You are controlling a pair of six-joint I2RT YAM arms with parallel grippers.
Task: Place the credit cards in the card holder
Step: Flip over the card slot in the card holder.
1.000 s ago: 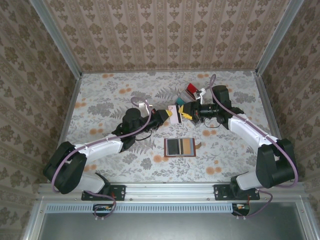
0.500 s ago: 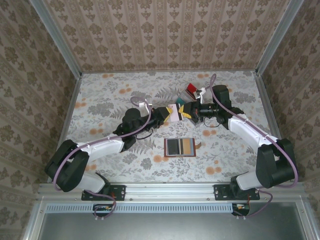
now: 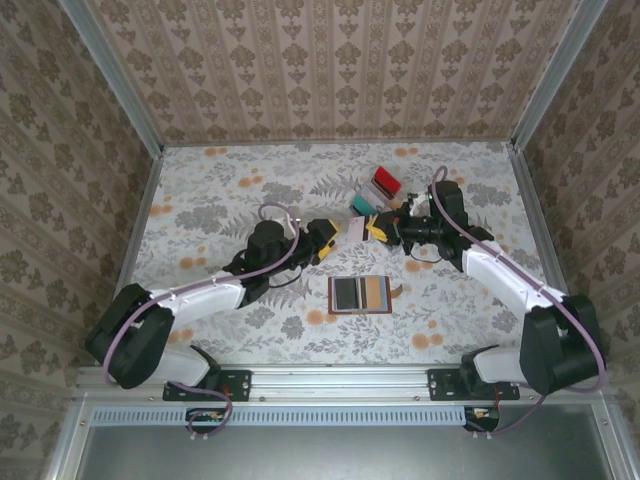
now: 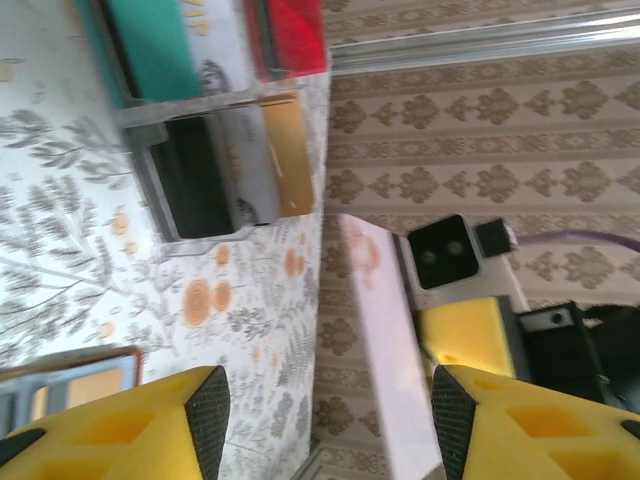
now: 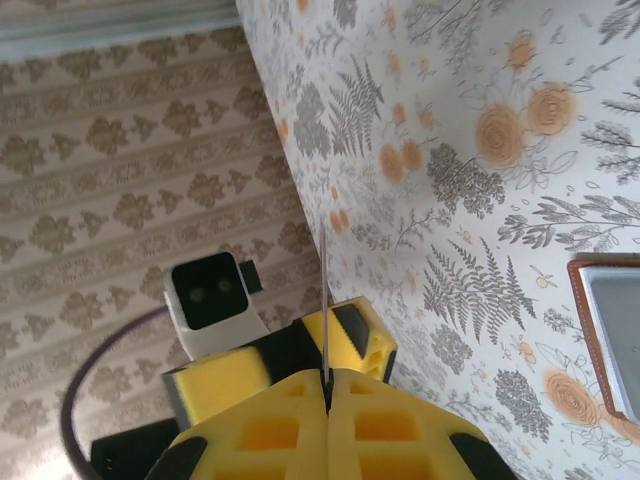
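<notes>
Credit card (image 4: 385,370), pale and pinkish, hangs in mid-air between the two arms above the middle of the flowered table (image 3: 220,190). It is clamped by one edge in the right gripper (image 5: 328,378), whose yellow fingers (image 5: 260,430) are pressed together on it. The right wrist view catches the card edge-on, as a thin line rising from the seam between them. Facing it from the left, the left gripper (image 3: 328,231) stands with its jaws apart. In the left wrist view the card's free end shows in the gap between the yellow pads (image 4: 205,410), closer to the right-hand one, and whether it touches that pad cannot be told. The card holder (image 3: 360,294), a brown wallet, lies open and flat on the table on the near side of both grippers, apart from them, with dark grey and tan panels facing up. A clear rack (image 3: 375,195) of coloured pieces, red and teal among them, sits just beyond the grippers on the far side.
</notes>
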